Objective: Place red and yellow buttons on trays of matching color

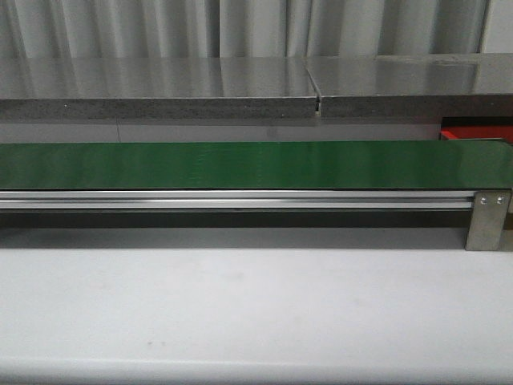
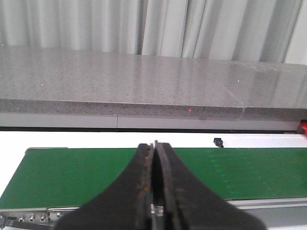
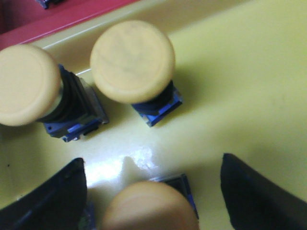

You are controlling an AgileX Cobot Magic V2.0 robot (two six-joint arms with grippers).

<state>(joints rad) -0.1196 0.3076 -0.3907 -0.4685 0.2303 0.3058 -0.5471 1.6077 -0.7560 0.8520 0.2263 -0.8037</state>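
Note:
In the right wrist view, three yellow buttons with blue-black bases stand on the yellow tray [image 3: 249, 72]. One [image 3: 132, 60] is in the middle and another [image 3: 26, 84] is beside it. The third [image 3: 151, 208] sits between the spread fingers of my right gripper [image 3: 152, 165], which is open and does not touch it. A strip of the red tray [image 3: 72, 17] borders the yellow one. No red button is in view. My left gripper [image 2: 154, 146] is shut on nothing, held level and pointing toward the green belt [image 2: 72, 172]. Neither gripper shows in the front view.
The green conveyor belt [image 1: 240, 164] runs across the front view on an aluminium rail [image 1: 240, 199] with a bracket [image 1: 489, 218] at its right end. A red tray's corner [image 1: 477, 128] shows behind the belt's right end. A grey stone ledge [image 1: 160, 88] lies beyond.

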